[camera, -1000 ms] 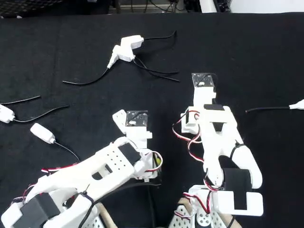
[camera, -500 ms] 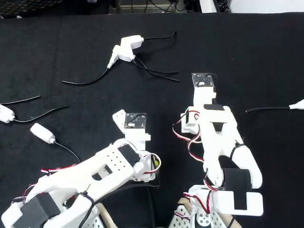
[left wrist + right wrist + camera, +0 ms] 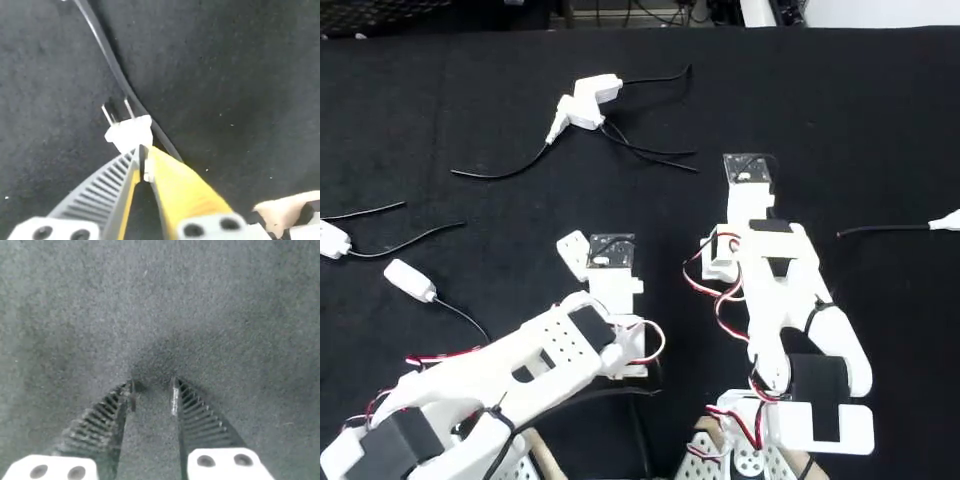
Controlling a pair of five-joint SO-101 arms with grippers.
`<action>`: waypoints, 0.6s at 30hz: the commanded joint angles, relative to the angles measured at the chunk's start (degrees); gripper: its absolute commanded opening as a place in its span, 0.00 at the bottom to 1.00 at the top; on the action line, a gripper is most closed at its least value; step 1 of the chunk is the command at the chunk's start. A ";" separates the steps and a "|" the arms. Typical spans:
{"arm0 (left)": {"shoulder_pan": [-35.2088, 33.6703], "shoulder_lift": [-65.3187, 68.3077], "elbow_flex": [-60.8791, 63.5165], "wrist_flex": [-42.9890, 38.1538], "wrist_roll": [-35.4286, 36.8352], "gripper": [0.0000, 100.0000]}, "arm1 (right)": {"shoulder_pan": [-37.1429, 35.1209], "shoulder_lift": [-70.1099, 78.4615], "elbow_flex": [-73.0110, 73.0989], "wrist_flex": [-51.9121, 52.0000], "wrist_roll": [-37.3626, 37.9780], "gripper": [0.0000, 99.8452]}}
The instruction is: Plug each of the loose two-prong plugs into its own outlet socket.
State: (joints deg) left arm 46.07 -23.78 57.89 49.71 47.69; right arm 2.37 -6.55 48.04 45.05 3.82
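Observation:
My left gripper [image 3: 142, 150] is shut on a white two-prong plug [image 3: 129, 134] whose prongs point away from the fingers; a black cable [image 3: 107, 52] runs across the cloth behind it. From above, that gripper [image 3: 590, 258] holds the plug [image 3: 572, 250] near the table's middle. My right gripper [image 3: 152, 390] is open, its tips at the black cloth with nothing between them; in the high view it [image 3: 748, 168] sits right of centre. A white socket-and-plug cluster [image 3: 585, 100] with cables lies at the back.
Loose white plugs with black cables lie at the left [image 3: 410, 280], the far left edge [image 3: 330, 238] and the far right edge [image 3: 948, 220]. Black cloth [image 3: 840, 110] covers the table. Cables trail from the back cluster toward the centre.
The left arm has shifted slightly near the table's middle and its gripper has closed on the plug. The right arm has not moved.

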 commanded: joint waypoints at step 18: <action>-5.23 -0.44 0.48 2.99 -2.81 0.45 | -0.70 0.04 -2.42 -0.35 -0.26 0.12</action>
State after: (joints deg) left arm 41.85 -23.69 57.71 52.18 42.33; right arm 2.37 -6.55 48.04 45.05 3.82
